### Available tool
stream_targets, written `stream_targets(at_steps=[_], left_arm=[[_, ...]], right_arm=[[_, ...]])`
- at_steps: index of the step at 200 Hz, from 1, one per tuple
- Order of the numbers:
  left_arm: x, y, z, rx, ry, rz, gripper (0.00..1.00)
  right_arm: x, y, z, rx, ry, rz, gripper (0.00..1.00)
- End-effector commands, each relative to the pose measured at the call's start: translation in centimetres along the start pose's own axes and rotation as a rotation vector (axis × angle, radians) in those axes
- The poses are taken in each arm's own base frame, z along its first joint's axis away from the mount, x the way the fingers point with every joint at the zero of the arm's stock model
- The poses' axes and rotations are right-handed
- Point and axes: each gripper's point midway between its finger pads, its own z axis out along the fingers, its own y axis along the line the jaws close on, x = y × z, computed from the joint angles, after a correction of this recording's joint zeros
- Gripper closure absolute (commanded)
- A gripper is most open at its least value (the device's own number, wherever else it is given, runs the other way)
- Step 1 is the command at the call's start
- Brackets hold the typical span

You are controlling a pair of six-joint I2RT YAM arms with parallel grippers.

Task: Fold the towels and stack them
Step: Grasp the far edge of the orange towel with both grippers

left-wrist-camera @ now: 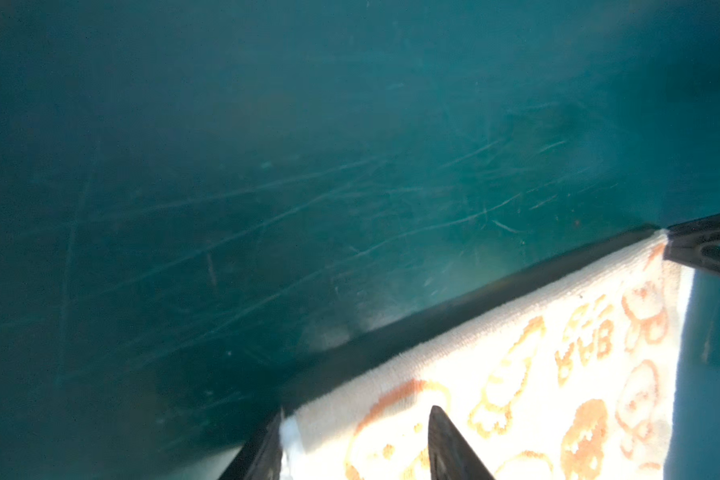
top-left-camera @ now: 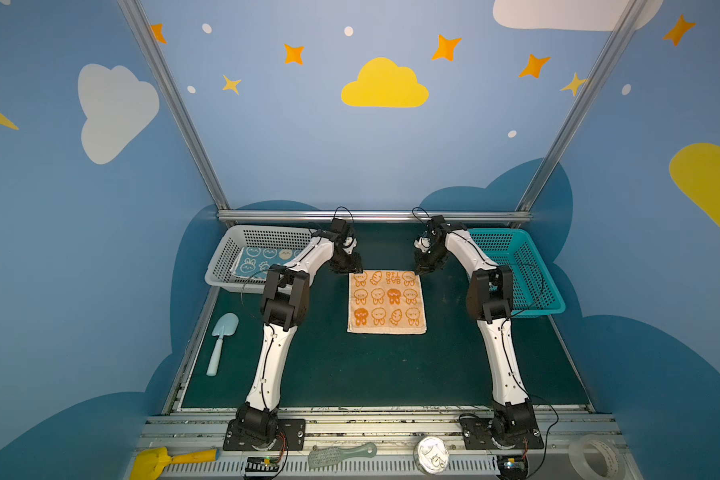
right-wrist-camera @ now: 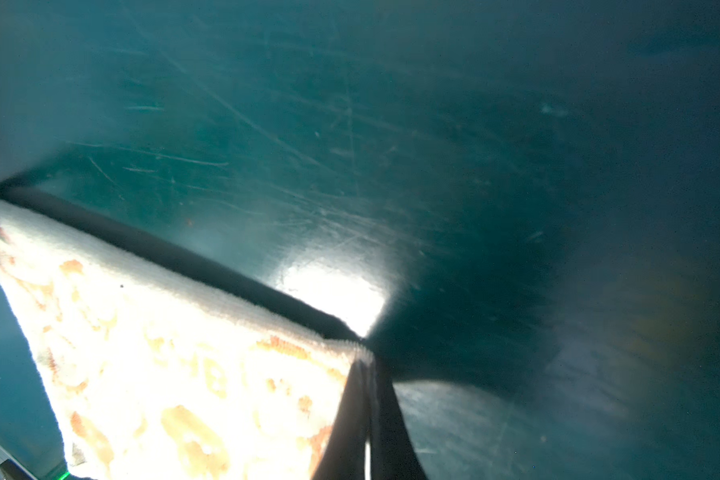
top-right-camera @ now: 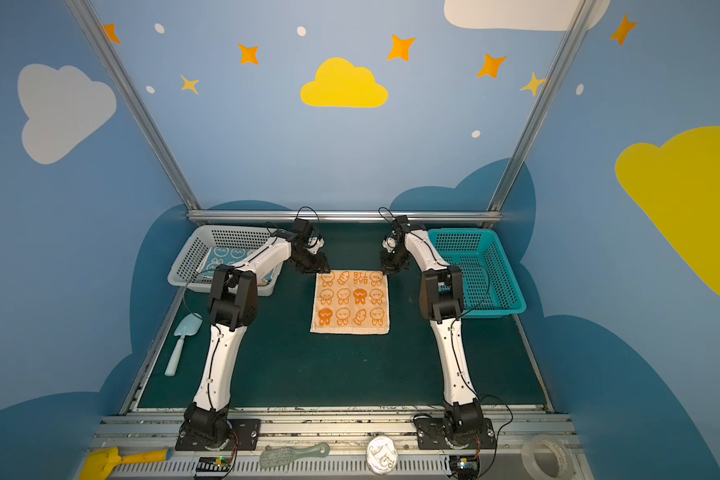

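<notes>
An orange towel [top-left-camera: 386,303] [top-right-camera: 350,303] with rabbit prints and "RABBIT" lettering lies flat on the green mat in both top views. My left gripper [top-left-camera: 350,271] [left-wrist-camera: 356,415] is at its far left corner. Its jaws stand apart, one finger [left-wrist-camera: 445,444] over the cloth [left-wrist-camera: 516,395] and the other beside the corner. My right gripper [top-left-camera: 420,271] [right-wrist-camera: 364,361] is shut on the far right corner of the towel [right-wrist-camera: 163,353]. That corner is pinched and slightly raised. A blue towel [top-left-camera: 258,259] [top-right-camera: 221,257] lies in the grey basket [top-left-camera: 225,249].
A teal basket [top-left-camera: 524,270] stands at the back right, behind the right arm. A light blue toy shovel [top-left-camera: 221,345] lies at the mat's left edge. On the front rail are a yellow scoop [top-left-camera: 163,459], a brush [top-left-camera: 341,455], a tin lid [top-left-camera: 432,455] and a tape roll [top-left-camera: 595,457].
</notes>
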Motion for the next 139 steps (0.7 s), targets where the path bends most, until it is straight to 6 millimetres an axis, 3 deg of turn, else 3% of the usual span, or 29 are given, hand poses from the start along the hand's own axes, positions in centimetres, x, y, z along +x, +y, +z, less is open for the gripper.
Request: stream_targets(at_steps=[1,55,139], left_arm=[[1.5,1.4,2.2,-0.002,0.061,-0.024,0.5],[2.7,2.1,2.9,-0.02,0.087,-0.026,0.65],[1.0,2.7,2.4,-0.021,0.068,-0.021,0.94]], right_arm=[[0.8,-0.6,0.4,0.018,0.035,0.008,1.0],[0.8,-0.6,0.0,0.017,0.032,0.007,1.0],[-0.1,0.1,-1.7,-0.076,-0.01,0.017,1.0]])
